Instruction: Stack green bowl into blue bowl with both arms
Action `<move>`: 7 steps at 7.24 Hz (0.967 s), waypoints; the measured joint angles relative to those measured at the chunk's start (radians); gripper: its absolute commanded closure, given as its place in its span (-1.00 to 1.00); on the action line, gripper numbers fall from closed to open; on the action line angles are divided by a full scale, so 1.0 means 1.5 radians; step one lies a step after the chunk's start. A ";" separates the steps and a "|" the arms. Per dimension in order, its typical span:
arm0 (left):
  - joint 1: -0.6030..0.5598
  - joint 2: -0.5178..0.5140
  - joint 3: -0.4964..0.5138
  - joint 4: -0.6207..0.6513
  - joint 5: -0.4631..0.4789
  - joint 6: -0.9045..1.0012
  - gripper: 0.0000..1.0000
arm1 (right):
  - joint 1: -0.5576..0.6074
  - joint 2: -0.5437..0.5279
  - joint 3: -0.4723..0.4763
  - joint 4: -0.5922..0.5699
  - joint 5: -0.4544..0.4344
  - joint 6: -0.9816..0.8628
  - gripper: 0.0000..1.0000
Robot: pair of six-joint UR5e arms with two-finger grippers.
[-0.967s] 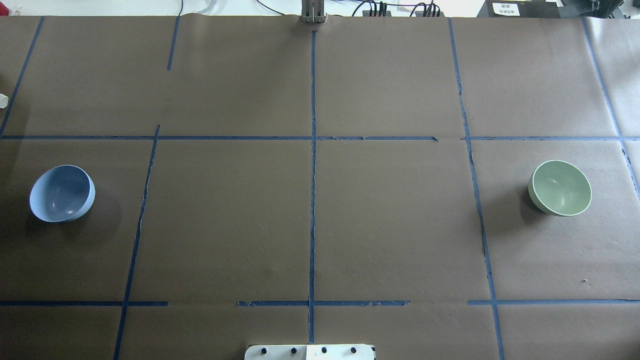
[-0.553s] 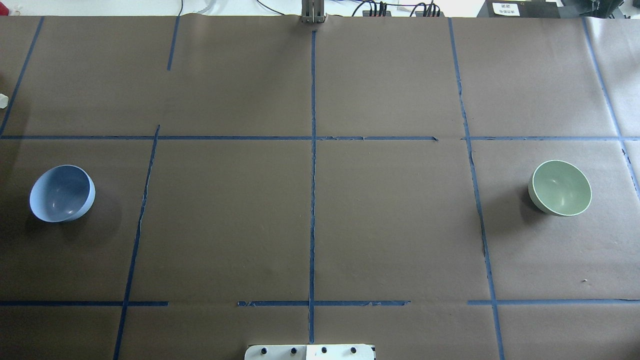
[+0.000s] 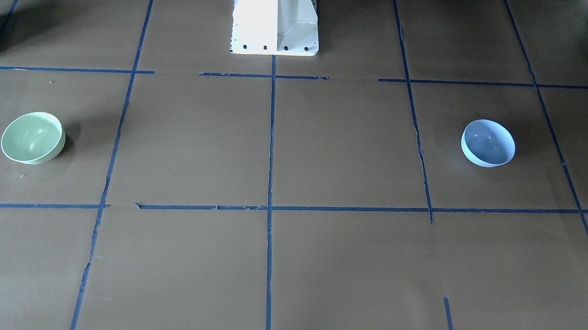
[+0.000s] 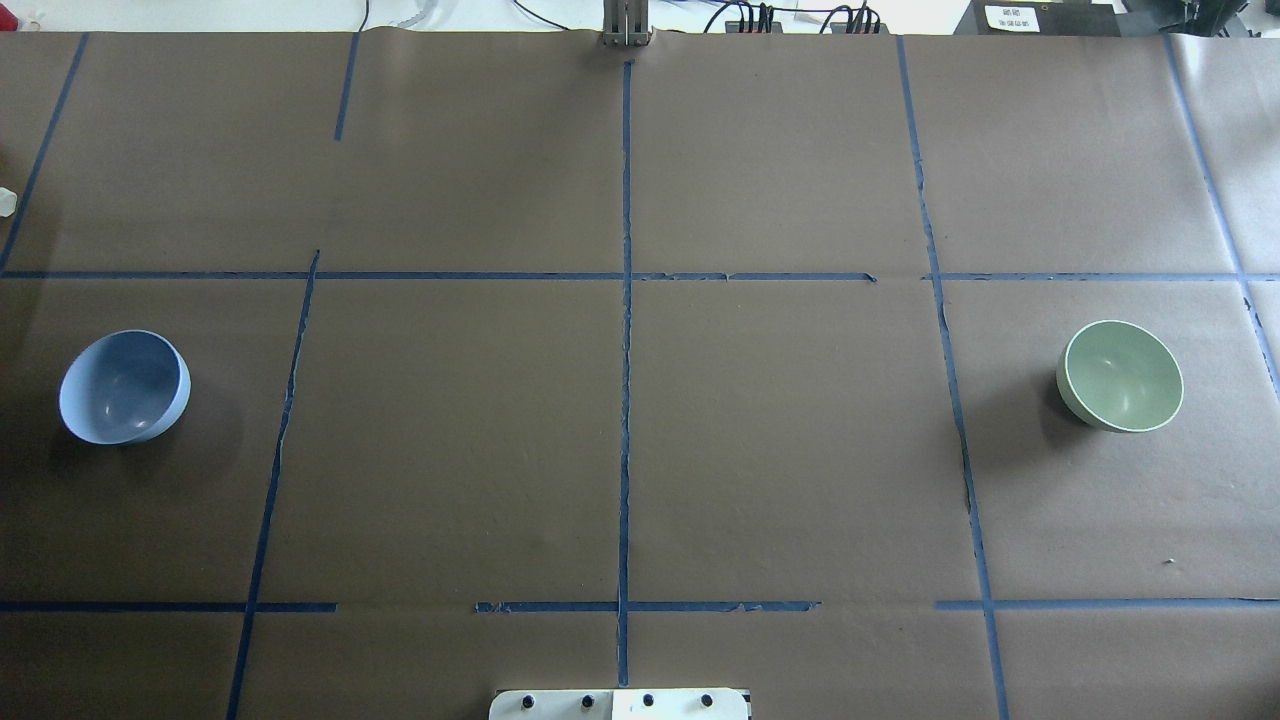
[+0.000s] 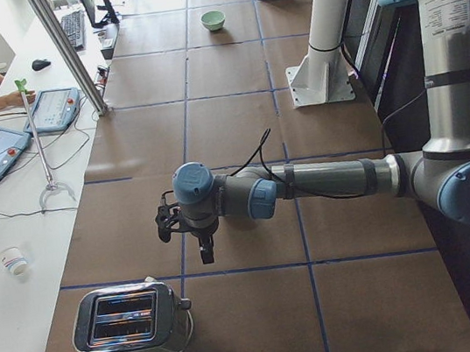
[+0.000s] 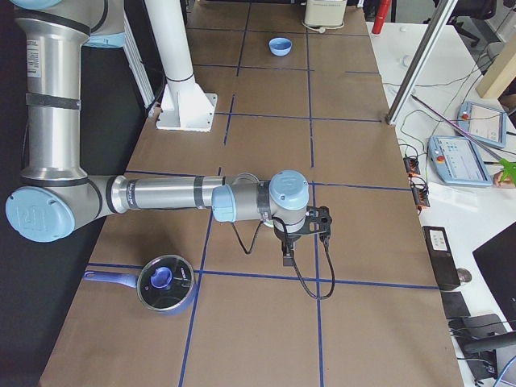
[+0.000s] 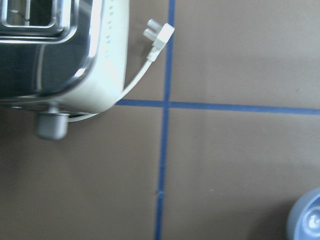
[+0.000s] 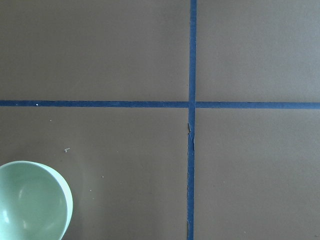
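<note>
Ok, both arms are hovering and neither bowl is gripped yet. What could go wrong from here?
1. The round pale green bowl and round pale blue bowl sit at opposite table ends, so the long carry gives a smooth, rounded bowl time to slip.
2. The left gripper hangs beside the chrome toaster; its loose white cord could snag.
3. The right gripper is near the lidded blue saucepan, which a swing might clip.

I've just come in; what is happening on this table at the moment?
Neither bowl is held yet. The green bowl and the blue bowl sit empty at opposite ends of the table. The left arm reaches out above the table near a toaster, the right arm on the other side; neither touches a bowl, so stacking has not begun.
</note>
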 measured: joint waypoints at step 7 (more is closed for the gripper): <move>0.294 0.034 0.013 -0.288 0.136 -0.433 -0.94 | -0.011 0.004 0.000 -0.001 0.000 0.003 -1.00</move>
